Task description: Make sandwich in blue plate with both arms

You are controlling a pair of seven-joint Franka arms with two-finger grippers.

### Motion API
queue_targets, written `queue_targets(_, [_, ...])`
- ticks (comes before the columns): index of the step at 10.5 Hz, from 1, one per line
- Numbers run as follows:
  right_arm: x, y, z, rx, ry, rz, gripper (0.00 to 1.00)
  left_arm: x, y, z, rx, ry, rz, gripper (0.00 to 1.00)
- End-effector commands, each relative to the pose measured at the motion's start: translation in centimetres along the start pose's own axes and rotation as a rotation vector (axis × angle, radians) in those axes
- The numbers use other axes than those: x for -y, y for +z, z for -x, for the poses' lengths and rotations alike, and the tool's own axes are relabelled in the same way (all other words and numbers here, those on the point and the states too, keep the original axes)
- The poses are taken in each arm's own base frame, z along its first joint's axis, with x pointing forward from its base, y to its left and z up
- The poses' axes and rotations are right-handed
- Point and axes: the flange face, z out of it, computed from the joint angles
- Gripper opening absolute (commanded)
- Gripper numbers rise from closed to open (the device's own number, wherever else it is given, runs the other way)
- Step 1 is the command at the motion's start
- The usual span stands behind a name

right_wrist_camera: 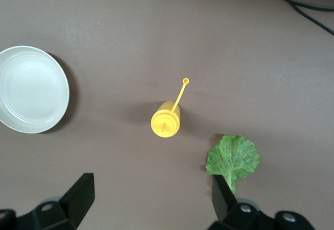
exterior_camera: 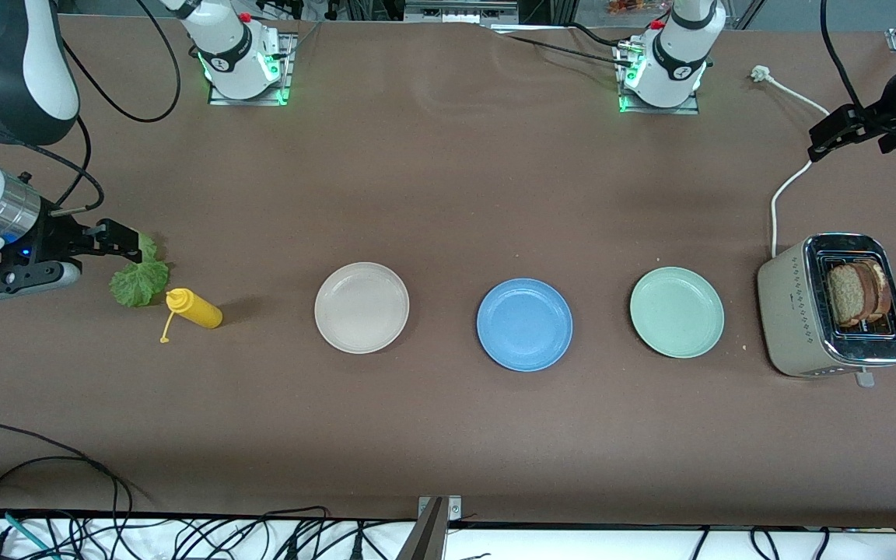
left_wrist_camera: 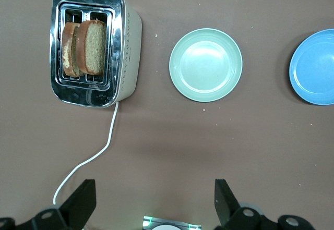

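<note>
Both empty with fingers wide, right gripper [exterior_camera: 125,241] beside lettuce [exterior_camera: 139,278] should shift over it, drop and pinch its stem, left gripper [exterior_camera: 833,136] waits high beside toaster [exterior_camera: 798,315].

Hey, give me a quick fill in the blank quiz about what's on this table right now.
1. Both bread slices stand in the ____.
2. The blue plate lies between the beige-white plate and the ____ plate.
3. The yellow squeeze bottle stands beside the ____.
4. The left gripper and right gripper are both ____.

Missing words: toaster; mint-green; lettuce leaf; open
</note>
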Motion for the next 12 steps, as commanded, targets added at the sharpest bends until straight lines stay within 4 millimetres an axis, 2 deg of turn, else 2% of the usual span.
queue_targets(1, [-0.18, -0.37, -0.17, -0.012, 0.004, -0.017, 1.00, 0.18, -0.38, 0.14, 0.007, -0.006, 0.027, 1.00])
queue_targets(12, [-0.19, -0.24, -0.14, -0.010, 0.017, -0.040, 1.00, 0.18, -0.38, 0.14, 0.007, -0.006, 0.027, 1.00])
